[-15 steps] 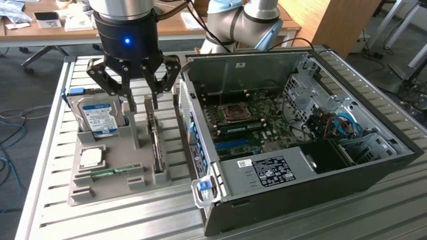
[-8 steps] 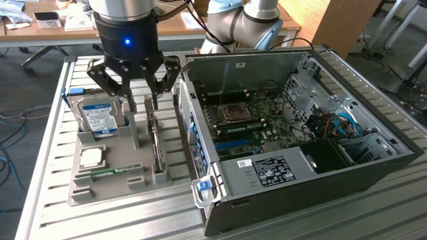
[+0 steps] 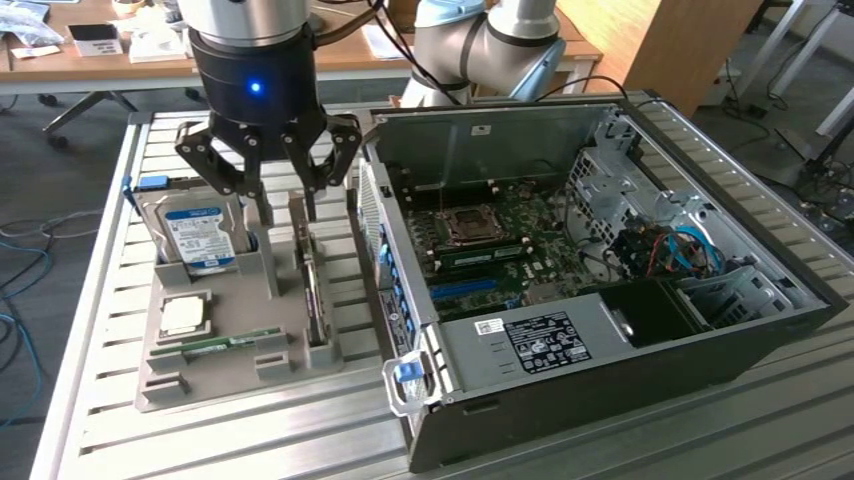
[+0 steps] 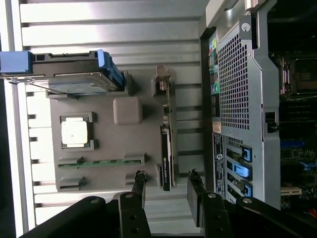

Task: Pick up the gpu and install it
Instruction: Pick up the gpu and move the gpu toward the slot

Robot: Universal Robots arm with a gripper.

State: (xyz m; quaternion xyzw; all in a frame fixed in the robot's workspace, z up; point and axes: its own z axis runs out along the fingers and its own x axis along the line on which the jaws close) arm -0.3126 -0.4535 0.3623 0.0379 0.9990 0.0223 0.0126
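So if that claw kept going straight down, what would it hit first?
Probably the gpu, standing on edge in the grey tray; the open gripper hangs right above it, though depth is unclear.

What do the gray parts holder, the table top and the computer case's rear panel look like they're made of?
The gray parts holder is matte, uniform gray with moulded slots: probably plastic, possibly printed. The table top has ribbed silvery slats with bright glare: likely aluminium. The rear panel is bare gray sheet punched with vent holes: metal, likely steel.
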